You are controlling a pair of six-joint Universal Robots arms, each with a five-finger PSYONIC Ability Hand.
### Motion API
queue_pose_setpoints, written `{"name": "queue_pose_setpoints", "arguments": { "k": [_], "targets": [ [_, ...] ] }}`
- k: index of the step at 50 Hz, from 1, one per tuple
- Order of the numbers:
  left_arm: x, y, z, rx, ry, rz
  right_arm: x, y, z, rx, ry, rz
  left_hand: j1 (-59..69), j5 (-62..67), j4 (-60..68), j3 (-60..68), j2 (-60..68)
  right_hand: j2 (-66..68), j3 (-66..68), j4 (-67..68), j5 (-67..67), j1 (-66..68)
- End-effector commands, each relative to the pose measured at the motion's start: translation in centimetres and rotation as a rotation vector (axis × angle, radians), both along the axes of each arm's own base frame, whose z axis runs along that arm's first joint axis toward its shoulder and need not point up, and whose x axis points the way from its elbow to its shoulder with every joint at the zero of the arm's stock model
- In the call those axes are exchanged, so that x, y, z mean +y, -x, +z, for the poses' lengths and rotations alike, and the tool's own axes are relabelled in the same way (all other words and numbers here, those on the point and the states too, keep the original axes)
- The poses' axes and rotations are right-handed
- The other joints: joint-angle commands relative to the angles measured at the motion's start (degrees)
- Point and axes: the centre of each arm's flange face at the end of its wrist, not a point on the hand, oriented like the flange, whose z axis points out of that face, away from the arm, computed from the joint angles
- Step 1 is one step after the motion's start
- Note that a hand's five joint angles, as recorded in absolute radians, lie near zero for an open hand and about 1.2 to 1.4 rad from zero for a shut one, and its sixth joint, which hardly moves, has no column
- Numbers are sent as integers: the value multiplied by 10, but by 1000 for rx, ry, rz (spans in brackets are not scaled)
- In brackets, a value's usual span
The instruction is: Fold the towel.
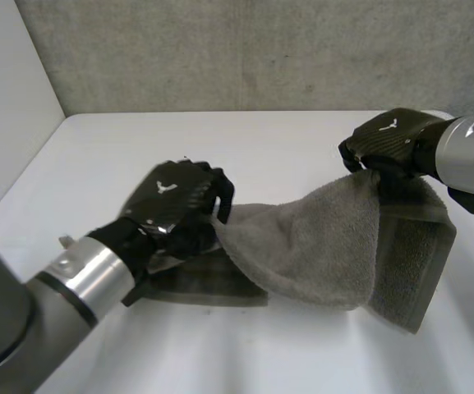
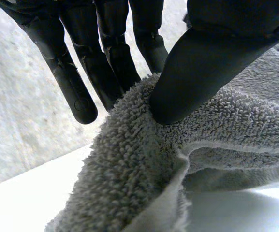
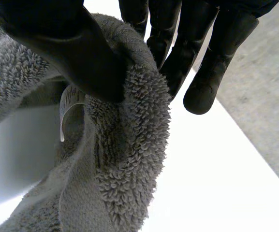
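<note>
1. Head view: a grey terry towel (image 1: 327, 246) spans the centre and right of the frame on the white table (image 1: 245, 139). Its upper layer is held off the table between the two hands and sags in the middle. A lower layer lies flat on the table beneath.
2. The left hand (image 1: 175, 197) sits left of centre, its back to the camera, at the end of the left arm (image 1: 72, 279) that enters from the lower left corner. It grips the towel's left edge.
3. The right hand (image 1: 388, 139), in the upper right of the frame, holds the towel's right end above the table, and cloth hangs down from it.
4. Left wrist view: the left hand (image 2: 202, 72) presses its thumb into the towel (image 2: 144, 164), pinching the pile against the fingers (image 2: 76, 92) behind it.
5. Right wrist view: the right hand (image 3: 71, 53) pinches a fold of towel (image 3: 129, 159) between thumb and fingers (image 3: 207, 82). A white label (image 3: 66, 113) hangs just under the thumb.
6. A grey concrete wall (image 1: 261, 49) fills the top of the head view.
</note>
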Motion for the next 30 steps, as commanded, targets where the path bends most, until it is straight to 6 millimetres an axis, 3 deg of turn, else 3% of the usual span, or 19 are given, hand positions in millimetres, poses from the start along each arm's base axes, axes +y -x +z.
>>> {"name": "queue_pose_setpoints", "arguments": {
  "k": [1, 3, 4, 6, 7, 9, 10, 11, 12, 13, 14, 18, 20, 21, 25, 26, 28, 30],
  "targets": [
    [-24, 28, -34, -37, -41, -30, -43, -15, -52, 48, -84, 14, 125, 114, 102, 103, 102, 52, 44, 34, 38, 50],
    [-43, 40, -46, -38, -40, -24, -67, -24, -81, 59, -108, 12, 125, 114, 102, 103, 102, 52, 44, 34, 38, 50],
    [-43, 40, -46, -38, -40, -24, -67, -24, -81, 59, -108, 12, 125, 114, 102, 103, 102, 52, 44, 34, 38, 50],
    [-63, 51, -54, -33, -27, -4, -91, -31, -109, 63, -106, 2, 125, 114, 102, 103, 102, 52, 44, 34, 38, 50],
    [-63, 51, -54, -33, -27, -4, -91, -31, -109, 63, -106, 2, 125, 114, 102, 103, 102, 52, 44, 34, 38, 50],
    [-85, 57, -61, -32, -16, 49, -118, -37, -131, 64, -46, -44, 125, 114, 102, 103, 102, 52, 44, 34, 38, 50],
    [-85, 57, -61, -32, -16, 49, -118, -37, -131, 64, -46, -44, 125, 114, 102, 103, 102, 52, 44, 34, 38, 50],
    [-94, 59, -62, -30, -8, 71, -126, -39, -139, 63, -14, -71, 125, 114, 102, 103, 102, -119, -127, -137, -133, -121],
    [-100, 60, -65, -30, -8, 80, -134, -42, -142, 57, 34, -100, 125, 114, 102, 103, 102, -518, -526, -536, -533, -521],
    [-100, 60, -65, -30, -8, 80, -134, -43, -142, 57, 35, -100, 125, 114, 102, 103, 102, -522, -530, -540, -537, -525],
    [-103, 62, -67, -30, -8, 80, -139, -44, -143, 56, 74, -133, 125, 114, 102, 103, 102, -648, -656, -666, -662, -650],
    [-105, 63, -69, -31, -9, 80, -142, -44, -134, 45, 123, -185, 125, 114, 102, 103, 102, -648, -656, -666, -662, -650],
    [-105, 62, -71, -35, -13, 91, -138, -43, -111, -29, 126, -220, 125, 114, 102, 103, 102, -648, -656, -666, -662, -650],
    [-105, 62, -71, -35, -13, 91, -137, -43, -111, -30, 126, -221, 125, 114, 102, 103, 102, -648, -656, -666, -662, -650],
    [-104, 61, -72, -37, -19, 94, -121, -30, -78, -142, 66, -261, 125, 114, 102, 103, 102, -648, -656, -666, -662, -650],
    [-104, 61, -72, -37, -19, 94, -120, -30, -78, -142, 66, -261, 125, 114, 102, 103, 102, -648, -656, -666, -662, -650],
    [-104, 60, -71, -38, -20, 95, -101, -22, -62, -158, 45, -229, 125, 114, 102, 103, 102, -648, -656, -666, -662, -650],
    [-103, 59, -70, -41, -24, 97, -90, -18, -61, -161, 29, -216, 125, 114, 102, 103, 102, -648, -656, -666, -662, -650]
  ]
}}
